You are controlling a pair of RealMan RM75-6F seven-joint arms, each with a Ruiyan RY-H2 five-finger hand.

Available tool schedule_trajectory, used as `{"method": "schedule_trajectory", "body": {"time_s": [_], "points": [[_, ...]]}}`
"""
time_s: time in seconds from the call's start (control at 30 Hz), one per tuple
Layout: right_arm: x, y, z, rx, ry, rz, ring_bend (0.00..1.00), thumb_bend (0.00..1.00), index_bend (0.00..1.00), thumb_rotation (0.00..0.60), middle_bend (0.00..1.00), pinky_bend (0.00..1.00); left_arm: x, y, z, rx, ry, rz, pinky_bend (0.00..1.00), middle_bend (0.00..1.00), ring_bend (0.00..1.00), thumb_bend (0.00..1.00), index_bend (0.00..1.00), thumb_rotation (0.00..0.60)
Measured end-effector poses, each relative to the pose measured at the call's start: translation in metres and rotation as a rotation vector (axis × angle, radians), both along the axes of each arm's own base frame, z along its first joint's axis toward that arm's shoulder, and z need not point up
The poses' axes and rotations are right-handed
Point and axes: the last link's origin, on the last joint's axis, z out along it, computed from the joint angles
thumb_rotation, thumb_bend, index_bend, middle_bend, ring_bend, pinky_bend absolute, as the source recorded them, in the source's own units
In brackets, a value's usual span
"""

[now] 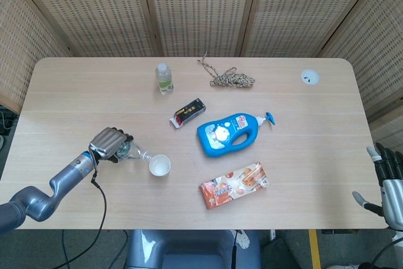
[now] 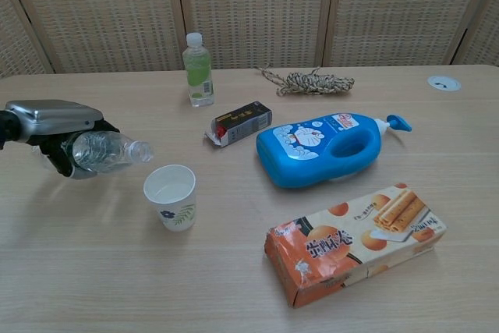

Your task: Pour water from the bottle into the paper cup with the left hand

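My left hand point(image 1: 109, 143) point(image 2: 58, 126) grips a clear plastic bottle point(image 1: 133, 153) point(image 2: 109, 151) lying nearly level, its open neck pointing right. The neck hangs just left of and a little above the rim of the white paper cup point(image 1: 160, 165) point(image 2: 171, 196), which stands upright near the table's front left. No water stream shows between them. My right hand point(image 1: 387, 181) hangs off the table's right front corner with its fingers apart and nothing in it; the chest view does not show it.
A small green-labelled bottle point(image 1: 164, 78) stands at the back. A dark small box point(image 1: 189, 112), a blue detergent jug point(image 1: 230, 131) and a biscuit box point(image 1: 234, 184) lie right of the cup. A rope coil point(image 1: 232, 79) and a white disc point(image 1: 309, 77) lie further back.
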Motion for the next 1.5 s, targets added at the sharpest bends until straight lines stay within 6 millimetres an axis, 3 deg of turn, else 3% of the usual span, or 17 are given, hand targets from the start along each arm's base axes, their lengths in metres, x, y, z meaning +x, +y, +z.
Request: {"method": "schedule_trajectory", "body": {"time_s": [0.57,1.5], "points": [[-0.001,0.0,0.003,-0.002,-0.014,0.002,0.0,0.0,0.0,0.6,0.0,0.0,0.009,0.001,0.005,0.014,0.151,-0.069,0.36,0.53,0.35,0.58,0.67,0.6],[-0.001,0.003,0.009,-0.004,-0.033,0.01,0.0,0.0,0.0,0.6,0.0,0.0,0.033,-0.007,0.007,0.057,0.223,-0.098,0.36,0.53,0.35,0.57,0.67,0.6]]}}
